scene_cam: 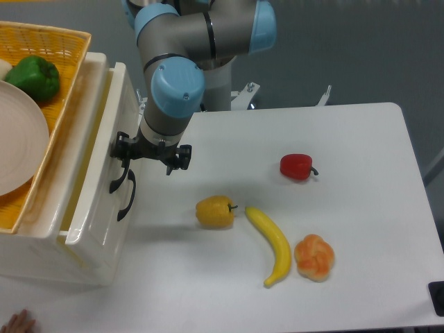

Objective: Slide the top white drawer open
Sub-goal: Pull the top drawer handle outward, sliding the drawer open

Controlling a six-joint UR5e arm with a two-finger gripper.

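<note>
hanging well above the table at the cabinet's front, the gripper (125, 154) sits right at the curved black handle (118, 182) of the top white drawer (97, 173), its dark fingers seemingly hooked around the handle's upper end, though the wrist covers the contact and i cannot tell whether the jaws are closed on it or merely beside it. the top white drawer stands at the left of the table, pulled partly out of the white cabinet (41, 257), so a narrow yellowish gap shows between its front panel and the cabinet top. a second black handle (127, 196) sits just beside the first, on the lower drawer front. on top of the cabinet rests a yellow wicker basket (59, 48) holding a green bell pepper (33, 76) and a pale plate (17, 139). on the white table (361, 229) lie a yellow bell pepper (214, 211), a banana (272, 245), a bread roll (314, 257) just beside the banana's tip, and a red bell pepper (297, 166) further back.
</note>
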